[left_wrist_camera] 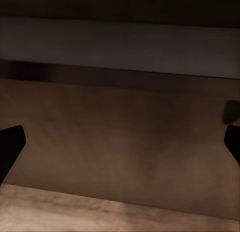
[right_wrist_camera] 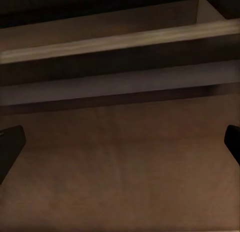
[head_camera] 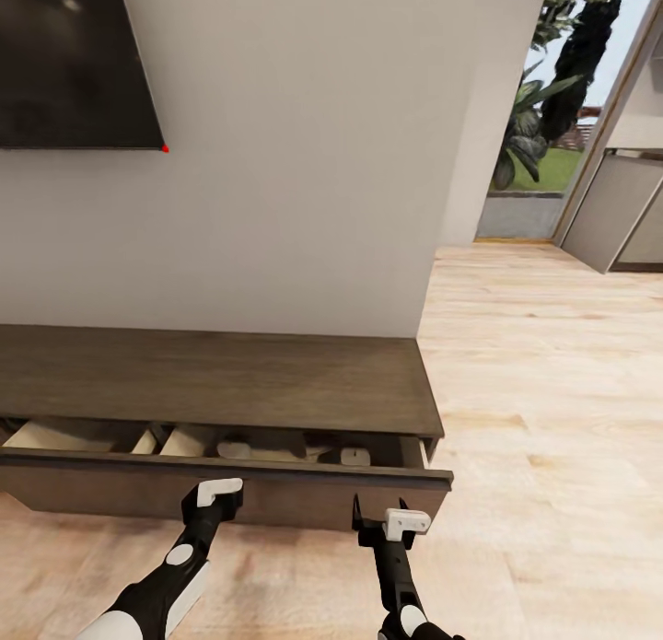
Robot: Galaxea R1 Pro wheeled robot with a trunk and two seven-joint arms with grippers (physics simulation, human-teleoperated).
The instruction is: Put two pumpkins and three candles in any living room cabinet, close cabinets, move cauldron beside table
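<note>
Cabinet (head_camera: 221, 382) low against the wall, its drawer front (head_camera: 276, 497) pulled out, pale candles (head_camera: 354, 457) lying inside behind it. Closing step in hand, by the look of it. Left gripper (head_camera: 216, 494) and right gripper (head_camera: 398, 522) close before that front, fingers spread wide, holding nothing. Next: a level, even push inward from both. Television (head_camera: 74, 60) above the cabinet; bare floor (head_camera: 552, 391) to its right, nothing blocking.

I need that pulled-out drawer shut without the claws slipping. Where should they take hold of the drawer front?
No gripping is likely needed: the drawer front is flat and handleless. Both the left claw and right claw sit at its outer face, fingers spread. Press squarely from the room side toward the cabinet.
</note>
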